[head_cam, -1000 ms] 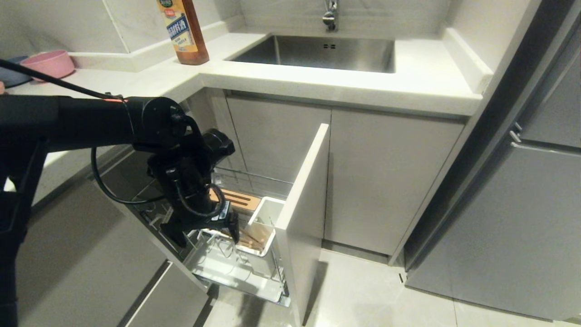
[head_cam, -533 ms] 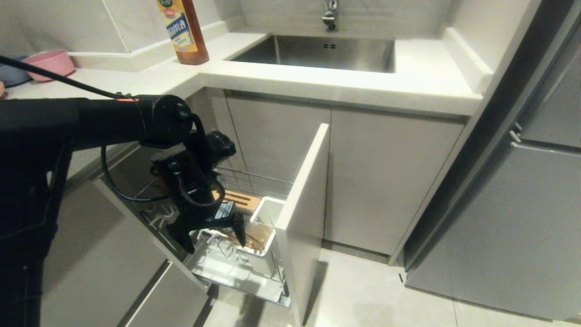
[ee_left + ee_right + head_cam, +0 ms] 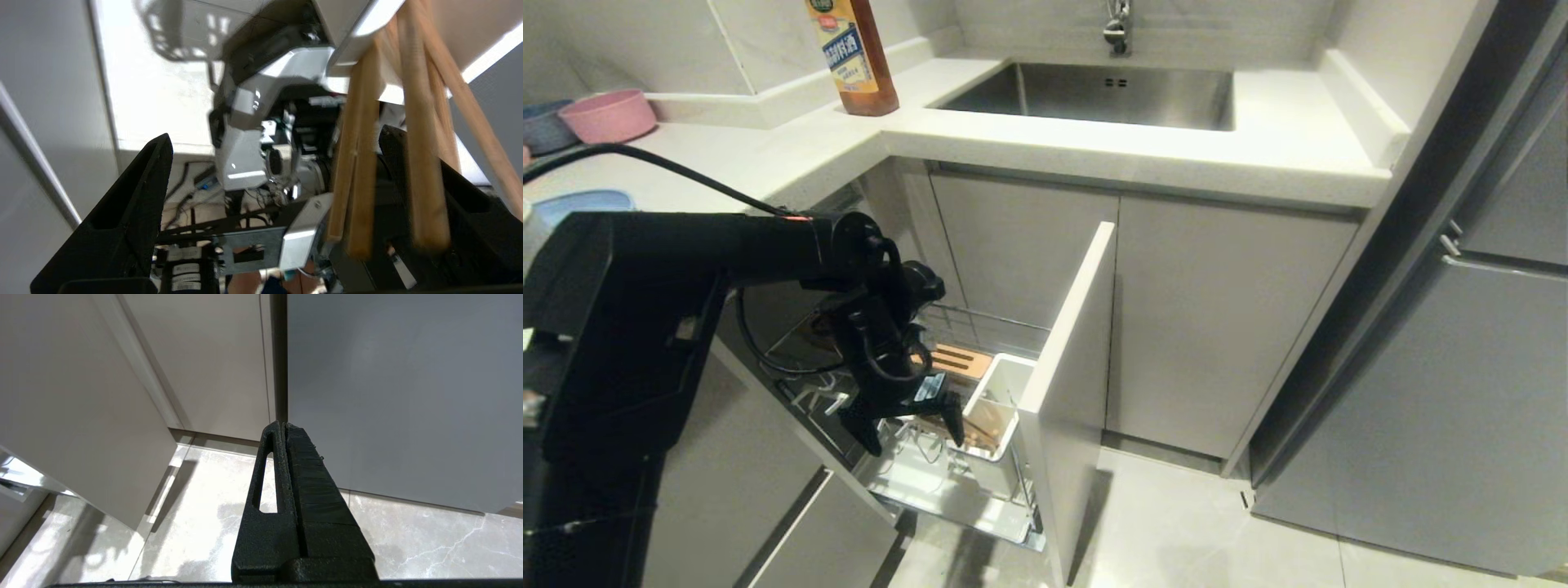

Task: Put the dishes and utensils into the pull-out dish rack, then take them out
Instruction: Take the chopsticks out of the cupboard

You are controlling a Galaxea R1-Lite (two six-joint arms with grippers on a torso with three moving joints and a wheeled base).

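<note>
Left claw (image 3: 913, 425): mine, jaws wide apart, empty, low over the rack (image 3: 947, 482). Chopsticks (image 3: 983, 426): standing in the white cup (image 3: 996, 392), just beside one finger. Risk: a badly aimed closing knocks them askew or catches the cup's rim. Right claw (image 3: 286, 465): pressed together, parked.

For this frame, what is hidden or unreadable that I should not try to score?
- Spoon: seen in no view; the left gripper and arm cover much of the dish rack in the head view.
- Chopsticks: blurred in the left wrist view, so their count is unclear; the utensil cup hides their lower ends.
- Light-blue plate: mostly behind the arm.
- Right gripper: outside the head view.
</note>
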